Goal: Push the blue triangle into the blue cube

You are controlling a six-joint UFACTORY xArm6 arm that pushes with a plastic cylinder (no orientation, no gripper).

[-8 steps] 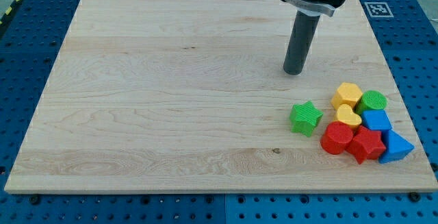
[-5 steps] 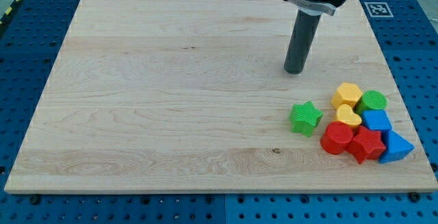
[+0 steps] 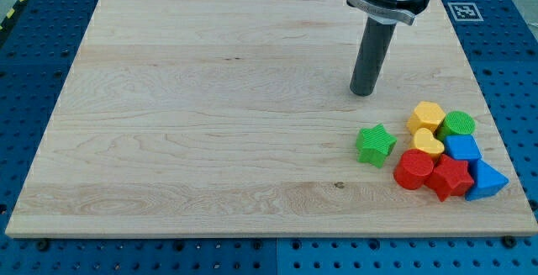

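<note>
The blue triangle (image 3: 487, 180) lies at the view's lower right, near the board's right edge. The blue cube (image 3: 462, 147) sits just above and left of it, touching or nearly touching. My tip (image 3: 362, 92) stands on the board well up and to the left of both, above the cluster of blocks and apart from all of them.
Packed around the blue blocks are a yellow hexagon (image 3: 427, 115), a yellow heart (image 3: 428, 143), a green cylinder (image 3: 459, 124), a red cylinder (image 3: 414, 169) and a red star (image 3: 450, 177). A green star (image 3: 375, 144) stands a little left of the cluster. The wooden board (image 3: 210, 124) rests on a blue pegboard.
My tip has shifted very slightly to the right and down. No block has moved.
</note>
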